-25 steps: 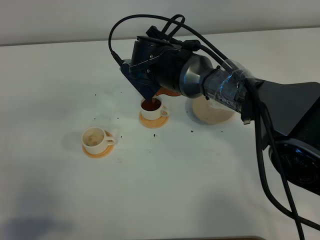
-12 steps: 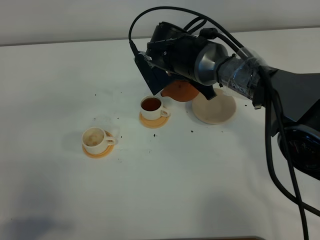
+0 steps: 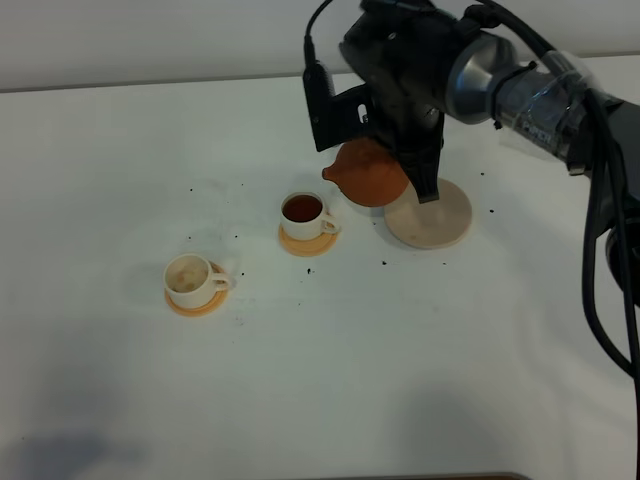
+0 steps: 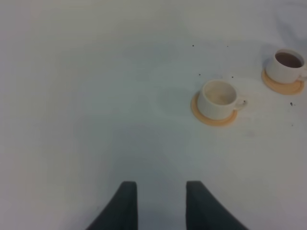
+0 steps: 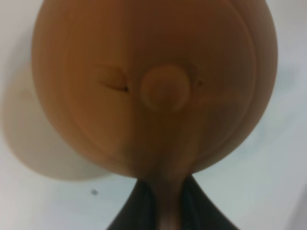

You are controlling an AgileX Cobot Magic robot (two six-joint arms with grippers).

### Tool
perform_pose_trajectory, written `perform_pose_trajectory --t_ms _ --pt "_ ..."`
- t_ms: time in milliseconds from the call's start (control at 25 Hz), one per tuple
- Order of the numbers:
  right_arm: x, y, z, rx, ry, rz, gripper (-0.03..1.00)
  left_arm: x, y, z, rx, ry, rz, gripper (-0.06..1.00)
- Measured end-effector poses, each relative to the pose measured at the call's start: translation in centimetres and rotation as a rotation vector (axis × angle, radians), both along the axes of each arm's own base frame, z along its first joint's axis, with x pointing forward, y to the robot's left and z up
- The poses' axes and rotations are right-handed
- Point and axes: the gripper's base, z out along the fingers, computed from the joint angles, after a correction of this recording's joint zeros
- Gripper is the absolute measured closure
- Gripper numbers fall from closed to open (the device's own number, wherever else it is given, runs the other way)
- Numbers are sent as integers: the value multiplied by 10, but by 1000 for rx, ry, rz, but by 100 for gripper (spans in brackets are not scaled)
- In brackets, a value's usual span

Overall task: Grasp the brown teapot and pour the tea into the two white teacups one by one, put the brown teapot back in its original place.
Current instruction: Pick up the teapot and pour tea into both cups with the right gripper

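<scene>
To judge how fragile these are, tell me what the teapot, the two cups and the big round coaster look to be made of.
The teapot is likely unglazed clay: matt reddish-brown, with no glare. The filled cup and the empty cup are probably glazed ceramic, with smooth white walls. The beige disc coaster is flat, matt and pale; it could be wood or stone, and the look leaves that open.

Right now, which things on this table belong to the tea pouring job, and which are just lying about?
Part of the job:
brown teapot, gripped by the right end effector
teacup with tea
empty teacup
beige coaster

Just lying about:
dark specks scattered on the table
left end effector, open, holding nothing
</scene>
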Motion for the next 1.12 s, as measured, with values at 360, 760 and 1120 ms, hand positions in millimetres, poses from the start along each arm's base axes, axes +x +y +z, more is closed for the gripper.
perform_pose_trajectory --t_ms 360,760,1120 --pt "4 -12 -3 97 134 -88 88 0 0 0 0 0 0 69" --pt "-38 13 42 180 112 -141 88 0 0 0 0 0 0 69" --pt "-99 66 41 165 106 -7 88 0 0 0 0 0 0 69"
